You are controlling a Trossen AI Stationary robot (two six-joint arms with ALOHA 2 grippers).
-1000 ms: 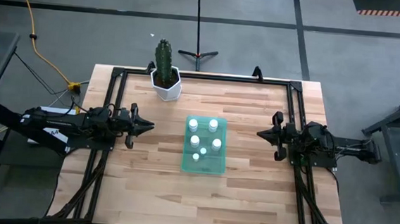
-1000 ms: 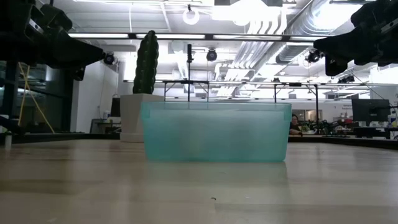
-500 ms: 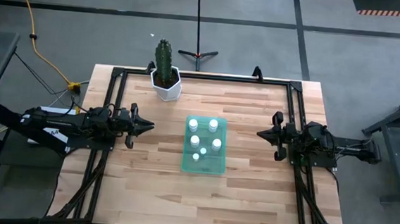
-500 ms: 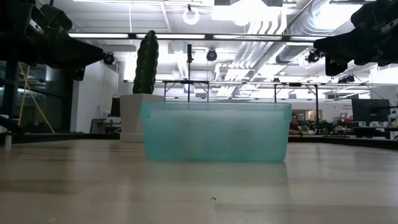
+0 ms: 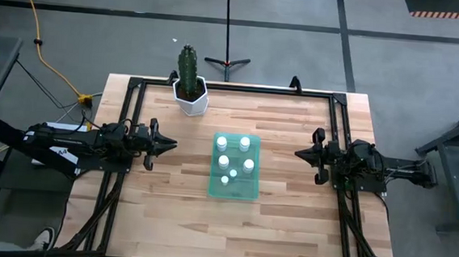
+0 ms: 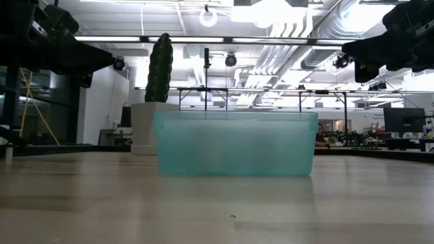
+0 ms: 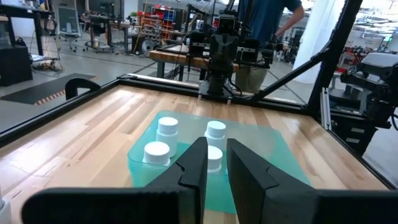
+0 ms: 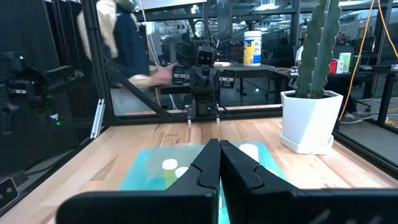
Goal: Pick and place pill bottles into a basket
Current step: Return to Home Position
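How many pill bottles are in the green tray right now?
6 pill bottles, all in the basket: two side by side at the end nearest the cactus, two mid-tray, two close together beyond them.

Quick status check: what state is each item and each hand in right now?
green tray: resting level, between the two hands.
pill bottles: six, upright, capped, all inside the tray.
cactus pot: upright, apart from the tray.
left hand: slightly open, empty, left of the tray.
right hand: shut, empty, right of the tray.

The pill bottles [image 5: 221,142] are white, the basket [image 5: 241,191] translucent green, the bench [image 5: 288,222] pale striped wood, the cactus pot [image 5: 192,102] white.
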